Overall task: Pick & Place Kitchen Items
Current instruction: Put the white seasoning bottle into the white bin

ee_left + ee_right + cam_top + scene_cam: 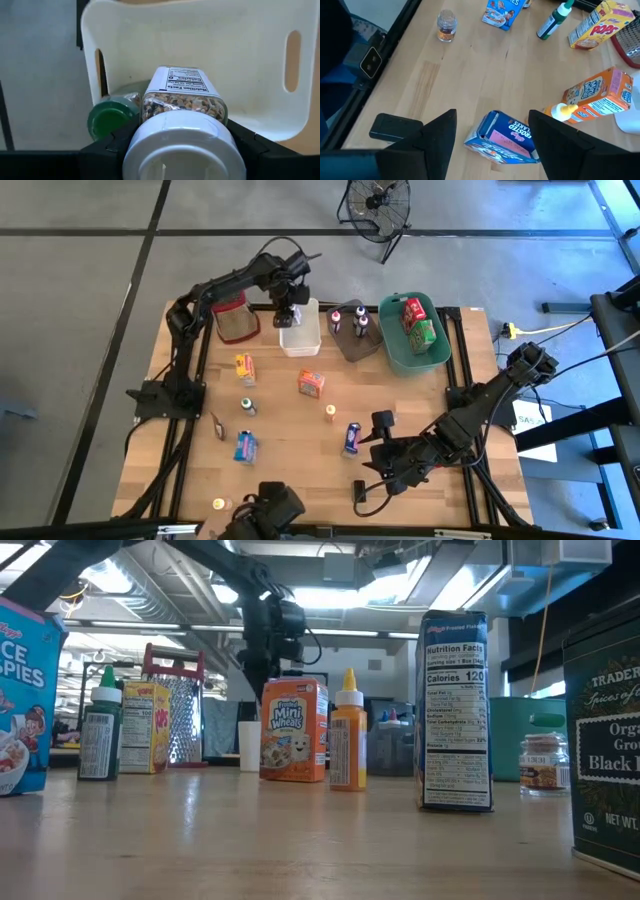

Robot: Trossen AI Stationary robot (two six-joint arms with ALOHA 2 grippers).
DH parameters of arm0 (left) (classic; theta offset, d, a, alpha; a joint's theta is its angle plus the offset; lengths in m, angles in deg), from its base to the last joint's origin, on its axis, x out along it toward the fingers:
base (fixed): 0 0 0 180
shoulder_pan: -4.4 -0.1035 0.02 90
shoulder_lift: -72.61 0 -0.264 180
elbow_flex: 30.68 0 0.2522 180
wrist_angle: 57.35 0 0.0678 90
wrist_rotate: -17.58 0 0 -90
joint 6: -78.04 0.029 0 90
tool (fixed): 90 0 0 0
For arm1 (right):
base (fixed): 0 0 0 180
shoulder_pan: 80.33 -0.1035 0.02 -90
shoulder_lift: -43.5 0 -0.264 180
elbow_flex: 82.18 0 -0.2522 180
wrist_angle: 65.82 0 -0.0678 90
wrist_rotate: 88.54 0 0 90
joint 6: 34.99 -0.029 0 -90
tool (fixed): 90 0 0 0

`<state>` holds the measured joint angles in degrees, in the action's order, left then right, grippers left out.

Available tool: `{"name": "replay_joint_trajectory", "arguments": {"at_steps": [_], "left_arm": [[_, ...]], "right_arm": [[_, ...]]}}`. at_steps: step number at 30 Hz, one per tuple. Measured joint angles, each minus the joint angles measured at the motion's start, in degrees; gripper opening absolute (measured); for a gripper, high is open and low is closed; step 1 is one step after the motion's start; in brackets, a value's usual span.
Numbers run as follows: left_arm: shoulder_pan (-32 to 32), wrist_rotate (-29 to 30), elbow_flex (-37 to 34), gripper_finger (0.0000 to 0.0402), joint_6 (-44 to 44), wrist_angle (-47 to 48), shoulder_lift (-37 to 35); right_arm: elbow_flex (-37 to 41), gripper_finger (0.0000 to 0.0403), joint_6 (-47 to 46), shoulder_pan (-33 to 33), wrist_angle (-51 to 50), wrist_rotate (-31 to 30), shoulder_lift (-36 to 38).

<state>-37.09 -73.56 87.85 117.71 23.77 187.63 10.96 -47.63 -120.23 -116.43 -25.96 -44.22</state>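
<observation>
Spice jar (182, 125) — "Nutrition Facts" label — clamped in left tool (288, 313) over white bin (240, 45); right tool (492, 130) spread above "Frosted Flakes" box (505, 137).

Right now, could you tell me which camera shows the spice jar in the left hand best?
The left wrist view: the white-capped spice jar fills it, over the white bin. The high view shows only part of the jar by the left hand there; the other views miss the jar.

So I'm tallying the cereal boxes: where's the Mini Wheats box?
In the high view the Mini Wheats box stands near the table's middle, in front of the white bin, with the small orange bottle nearest it.
</observation>
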Motion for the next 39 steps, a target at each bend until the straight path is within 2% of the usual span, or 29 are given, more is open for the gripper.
{"name": "replay_joint_trajectory", "arguments": {"at_steps": [11, 18, 39], "left_arm": [[-0.26, 1.34, -3.28, 0.0201, 0.95, -0.96, 0.07], [-0.28, 1.1, -3.28, 0.02, -0.23, -3.39, 0.07], [-0.28, 3.22, -3.28, 0.0204, -2.05, -1.49, 1.5]], "right_arm": [[0.0, 0.025, 0.72, 0.15, -0.47, 0.0, 0.0], [-0.02, 0.025, 0.47, 0.15, -0.45, 0.0, 0.0], [-0.09, 0.025, -0.4, 0.17, -0.19, 0.46, -0.33]]}}
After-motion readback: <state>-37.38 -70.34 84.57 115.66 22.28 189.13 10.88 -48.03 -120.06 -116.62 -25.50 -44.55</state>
